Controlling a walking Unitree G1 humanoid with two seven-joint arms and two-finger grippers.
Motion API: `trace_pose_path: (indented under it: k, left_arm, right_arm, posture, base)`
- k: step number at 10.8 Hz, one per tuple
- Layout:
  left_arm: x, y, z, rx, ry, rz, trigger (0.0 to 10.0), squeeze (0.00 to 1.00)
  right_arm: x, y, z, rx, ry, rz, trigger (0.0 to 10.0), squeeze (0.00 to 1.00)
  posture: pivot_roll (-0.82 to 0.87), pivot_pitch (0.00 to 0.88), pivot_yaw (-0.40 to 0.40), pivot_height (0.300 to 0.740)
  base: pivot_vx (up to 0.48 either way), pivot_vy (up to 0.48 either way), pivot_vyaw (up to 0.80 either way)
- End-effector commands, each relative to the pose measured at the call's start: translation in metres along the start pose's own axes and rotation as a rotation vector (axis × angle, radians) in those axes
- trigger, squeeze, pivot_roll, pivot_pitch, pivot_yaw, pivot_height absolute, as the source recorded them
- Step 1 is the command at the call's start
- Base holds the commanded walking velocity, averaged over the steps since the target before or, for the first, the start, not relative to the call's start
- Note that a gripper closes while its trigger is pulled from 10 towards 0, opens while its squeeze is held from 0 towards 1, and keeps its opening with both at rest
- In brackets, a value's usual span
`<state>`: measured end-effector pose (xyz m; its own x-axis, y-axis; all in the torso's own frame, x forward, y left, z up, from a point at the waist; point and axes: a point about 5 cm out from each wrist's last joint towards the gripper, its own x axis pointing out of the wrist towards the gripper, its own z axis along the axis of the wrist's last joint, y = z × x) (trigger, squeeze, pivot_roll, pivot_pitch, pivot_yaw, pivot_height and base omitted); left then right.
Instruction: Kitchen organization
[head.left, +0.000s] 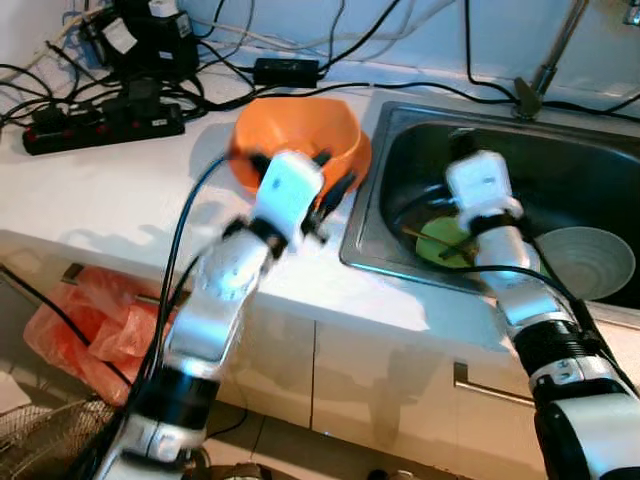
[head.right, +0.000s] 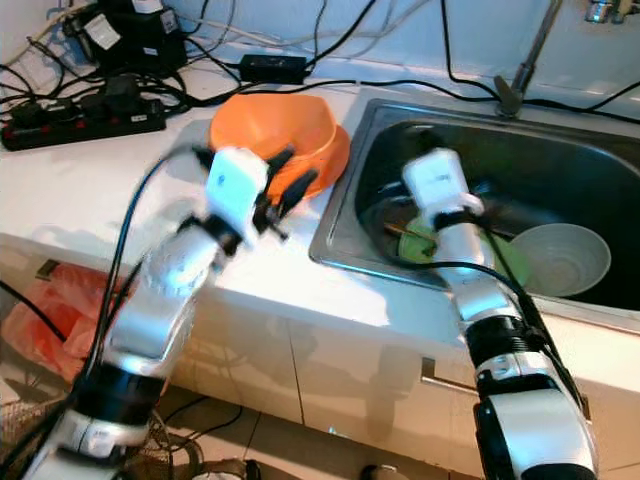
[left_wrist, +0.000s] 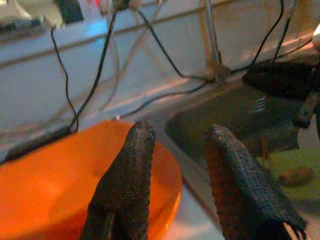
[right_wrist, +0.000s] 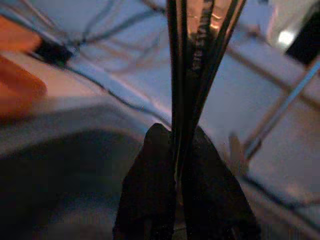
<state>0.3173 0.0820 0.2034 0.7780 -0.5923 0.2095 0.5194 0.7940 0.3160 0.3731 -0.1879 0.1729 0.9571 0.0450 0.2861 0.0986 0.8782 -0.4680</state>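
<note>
While the left pincer (left_wrist: 175, 165) hangs spread over the orange bowl (head.left: 300, 135) on the white tabletop (head.left: 110, 190), the right pincer (right_wrist: 182, 165) is pinching dark chopsticks (right_wrist: 192, 65) w/ fingers pressed together, above the sink (head.left: 590, 170); green plate (head.left: 440, 243) & pale bowl (head.left: 590, 262) lie inside.

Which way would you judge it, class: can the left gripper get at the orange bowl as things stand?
Probably yes: the left gripper hangs open right at the orange bowl rim, nothing between them.
</note>
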Motion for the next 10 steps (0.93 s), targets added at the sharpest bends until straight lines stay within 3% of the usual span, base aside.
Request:
trace_pose_path:
  k: [1,4,10]
  left_arm:
    - [-0.003,-0.003,-0.006,-0.032,0.022,-0.007,10.0,0.00]
    - [-0.008,-0.012,-0.028,-0.136,0.069,0.018,10.0,0.00]
    - [-0.011,-0.013,-0.051,-0.211,0.133,0.047,10.0,0.00]
  right_arm:
    - [0.004,-0.005,0.000,0.066,0.034,-0.042,10.0,0.00]
    - [0.005,-0.008,-0.005,0.206,0.089,-0.093,10.0,0.00]
    - [-0.003,-0.003,-0.024,0.276,0.194,-0.085,10.0,0.00]
  posture:
    - [0.09,0.066,0.005,0.740]
    - [0.09,0.068,0.002,0.740]
    - [0.09,0.081,-0.001,0.740]
  base:
    - [0.000,0.000,0.00]
    - [0.000,0.000,0.00]
    - [0.000,0.000,0.00]
